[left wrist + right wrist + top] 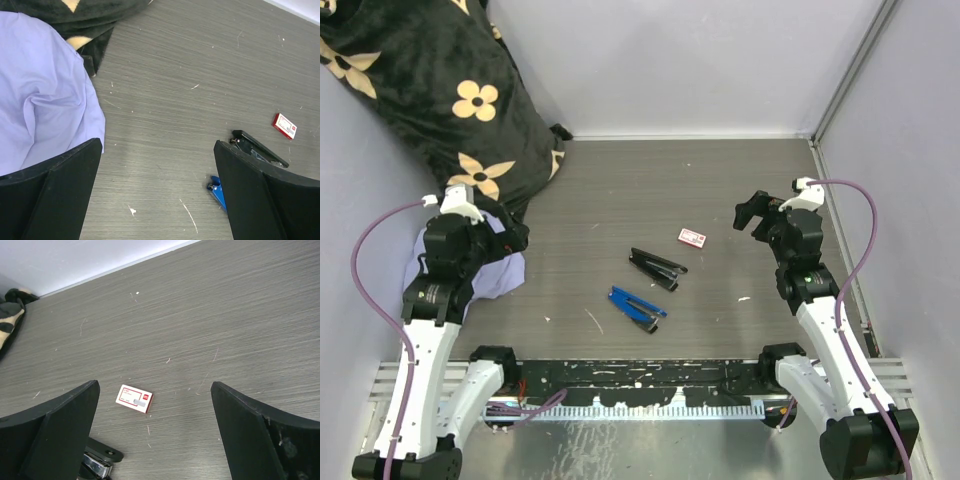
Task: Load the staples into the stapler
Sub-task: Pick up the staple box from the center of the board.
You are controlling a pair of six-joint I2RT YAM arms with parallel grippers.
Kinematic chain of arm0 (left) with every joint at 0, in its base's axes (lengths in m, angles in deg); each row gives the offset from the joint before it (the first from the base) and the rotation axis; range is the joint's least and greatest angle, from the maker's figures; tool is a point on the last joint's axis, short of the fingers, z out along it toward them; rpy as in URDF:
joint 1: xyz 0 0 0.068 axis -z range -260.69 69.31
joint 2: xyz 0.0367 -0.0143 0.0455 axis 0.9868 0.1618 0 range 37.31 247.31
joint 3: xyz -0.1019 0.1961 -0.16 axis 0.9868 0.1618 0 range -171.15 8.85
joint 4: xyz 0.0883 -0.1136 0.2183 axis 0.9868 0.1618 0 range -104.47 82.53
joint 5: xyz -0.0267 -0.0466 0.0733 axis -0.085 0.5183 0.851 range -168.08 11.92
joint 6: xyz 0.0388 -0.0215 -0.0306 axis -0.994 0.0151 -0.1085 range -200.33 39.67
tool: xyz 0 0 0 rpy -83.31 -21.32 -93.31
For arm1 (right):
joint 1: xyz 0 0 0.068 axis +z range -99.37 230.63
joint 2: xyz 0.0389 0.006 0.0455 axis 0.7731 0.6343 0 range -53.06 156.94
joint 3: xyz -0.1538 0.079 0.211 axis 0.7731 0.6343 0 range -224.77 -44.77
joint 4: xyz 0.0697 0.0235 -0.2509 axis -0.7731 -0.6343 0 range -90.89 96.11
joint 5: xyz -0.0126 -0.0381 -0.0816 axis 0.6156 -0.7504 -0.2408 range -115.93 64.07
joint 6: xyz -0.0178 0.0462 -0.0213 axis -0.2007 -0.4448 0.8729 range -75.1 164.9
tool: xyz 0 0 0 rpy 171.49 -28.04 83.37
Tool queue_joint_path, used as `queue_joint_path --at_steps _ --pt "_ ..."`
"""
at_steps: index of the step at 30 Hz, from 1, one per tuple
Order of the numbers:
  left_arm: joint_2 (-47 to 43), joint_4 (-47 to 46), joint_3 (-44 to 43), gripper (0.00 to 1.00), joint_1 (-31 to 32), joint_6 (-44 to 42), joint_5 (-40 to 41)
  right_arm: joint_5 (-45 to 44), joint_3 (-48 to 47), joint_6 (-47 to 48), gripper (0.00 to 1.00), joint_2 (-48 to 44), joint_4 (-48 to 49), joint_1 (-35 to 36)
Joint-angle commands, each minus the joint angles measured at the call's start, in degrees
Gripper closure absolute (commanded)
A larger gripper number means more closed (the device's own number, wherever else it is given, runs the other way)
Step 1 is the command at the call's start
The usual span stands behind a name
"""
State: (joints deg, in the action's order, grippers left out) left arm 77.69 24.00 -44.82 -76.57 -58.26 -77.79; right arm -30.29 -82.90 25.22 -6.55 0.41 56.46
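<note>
The staples box (692,237), white with a red label, lies flat on the table; it also shows in the right wrist view (134,398) and the left wrist view (284,125). A black stapler (657,267) lies just below-left of it, hinged open, also seen in the left wrist view (257,148) and partly in the right wrist view (99,460). A blue stapler (637,307) lies nearer the arms, its end showing in the left wrist view (217,190). My left gripper (157,200) is open and empty at the left, above the lilac cloth. My right gripper (155,432) is open and empty, right of the box.
A black cushion with cream flowers (430,90) fills the back left corner. A lilac cloth (490,272) lies under the left gripper, also in the left wrist view (40,100). Walls close in on the left, back and right.
</note>
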Motion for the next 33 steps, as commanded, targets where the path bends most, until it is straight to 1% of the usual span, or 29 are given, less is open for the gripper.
queue_joint_path --at_steps 1,7,12,15,17,19,21,23,24,27,29,31,33 --pt "0.44 -1.07 -0.1 0.02 0.04 0.48 0.66 0.02 -1.36 -0.19 0.0 -0.98 2.36 -0.11" --pt "2.05 -1.68 0.16 0.02 0.07 1.2 -1.55 0.13 -1.15 0.18 0.0 -1.65 2.43 -0.11" --pt "2.67 -1.02 0.27 0.02 0.1 1.82 -0.15 2.05 -1.32 0.41 0.0 -1.68 2.11 -0.11" --pt "2.72 0.61 0.02 0.02 0.11 -0.79 1.21 5.59 -3.34 0.1 0.0 -0.87 -0.95 -0.11" --pt "2.17 1.09 -0.06 0.02 0.1 -1.29 1.79 11.19 -3.17 -0.04 0.0 -0.55 -1.93 -0.11" --pt "1.25 -0.53 0.56 0.02 0.1 -1.76 0.62 16.11 -2.26 -0.61 0.0 0.23 -2.41 -0.01" --pt "1.32 -2.33 0.41 0.02 0.18 -2.08 -1.72 17.83 -1.55 -1.56 0.0 1.84 -3.35 1.13" --pt "3.42 -2.74 -1.75 0.02 0.56 -2.03 -5.19 17.04 -1.51 -0.99 0.01 4.38 -5.04 3.69" --pt "4.93 -2.67 -3.22 0.02 0.8 -1.93 -7.17 15.1 -1.88 -0.36 0.03 5.9 -6.11 5.83" --pt "8.75 -4.5 -6.81 0.02 1.68 -1.58 -16.78 6.95 -3.6 1.97 0.05 11.11 -8.91 13.96" --pt "9.79 -8.34 -6.39 0.02 2.18 -0.79 -20.97 3.85 -5.01 3.45 0.06 15.48 -9.39 15.97" --pt "9.85 -11.21 -4.69 0.02 2.29 0.17 -21.98 3.2 -7.13 4.96 0.08 20.75 -10.14 16.07" --pt "9.32 -11.29 -3.21 0.02 2.29 0.13 -20.65 2.6 -9.32 6.39 0.1 26.52 -10.55 16.07"
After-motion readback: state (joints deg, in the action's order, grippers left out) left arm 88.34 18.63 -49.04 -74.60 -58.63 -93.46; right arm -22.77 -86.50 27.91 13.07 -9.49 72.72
